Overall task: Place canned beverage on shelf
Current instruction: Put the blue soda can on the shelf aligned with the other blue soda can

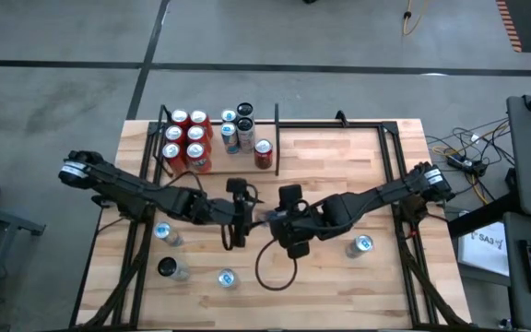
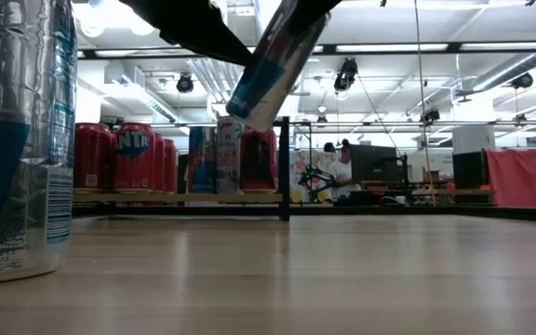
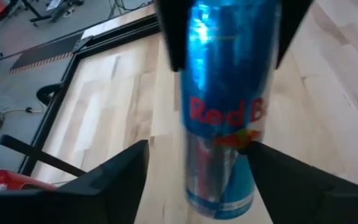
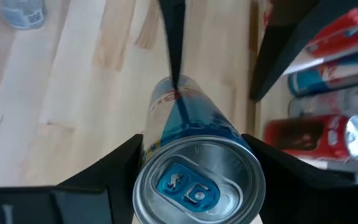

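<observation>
The right gripper clamps a slim Red Bull can near its top; the left gripper stands open around it. The smooth, thin wall dents easily, so mid-body is safest.

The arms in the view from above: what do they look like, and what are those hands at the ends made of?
Two slim, dark, jointed arms reach in from either side of the table. Each has a pale grey cap at its outer joint. A black cable hangs in a loop from the right gripper. The left gripper matches it: each ends in two flat, black, wedge-shaped fingers, one on the right with white letters.
</observation>
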You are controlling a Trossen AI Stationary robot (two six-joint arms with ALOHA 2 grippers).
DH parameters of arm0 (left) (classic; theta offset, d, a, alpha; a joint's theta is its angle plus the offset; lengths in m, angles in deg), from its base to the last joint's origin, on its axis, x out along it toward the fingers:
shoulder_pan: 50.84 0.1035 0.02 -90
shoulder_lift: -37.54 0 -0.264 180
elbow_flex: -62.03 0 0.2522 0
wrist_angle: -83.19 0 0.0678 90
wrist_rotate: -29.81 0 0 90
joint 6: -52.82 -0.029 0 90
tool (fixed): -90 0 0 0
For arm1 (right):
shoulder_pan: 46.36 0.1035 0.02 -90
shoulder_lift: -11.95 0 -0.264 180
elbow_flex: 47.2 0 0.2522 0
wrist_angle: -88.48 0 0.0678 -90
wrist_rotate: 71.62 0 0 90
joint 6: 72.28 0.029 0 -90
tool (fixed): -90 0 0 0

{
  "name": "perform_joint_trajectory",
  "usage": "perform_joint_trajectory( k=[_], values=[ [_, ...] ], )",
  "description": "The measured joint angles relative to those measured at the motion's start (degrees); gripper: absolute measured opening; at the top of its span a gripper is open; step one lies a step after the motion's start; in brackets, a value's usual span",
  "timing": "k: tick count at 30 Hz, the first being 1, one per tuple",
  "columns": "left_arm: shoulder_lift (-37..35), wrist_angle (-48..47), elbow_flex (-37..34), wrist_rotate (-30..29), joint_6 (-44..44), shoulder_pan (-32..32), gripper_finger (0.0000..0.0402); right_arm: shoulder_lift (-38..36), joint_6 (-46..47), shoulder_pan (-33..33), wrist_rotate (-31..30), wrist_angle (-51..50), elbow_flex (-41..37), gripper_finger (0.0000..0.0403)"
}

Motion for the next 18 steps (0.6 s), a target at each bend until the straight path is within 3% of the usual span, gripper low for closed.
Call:
perform_joint_trajectory(
  k=[7, 18],
  values=[
    [-0.04, 0.04, 0.0, 5.09, 0.17, 0.0, 0.0275, 0.0, -5.68, -0.7, 0.04, 1.3, 1.9, 0.0229],
    [0.04, 0.48, 0.0, 4.96, 2.11, 0.33, 0.0262, -0.04, -16.04, -1.25, 0.04, 6.88, 2.19, 0.0229]
  ],
)
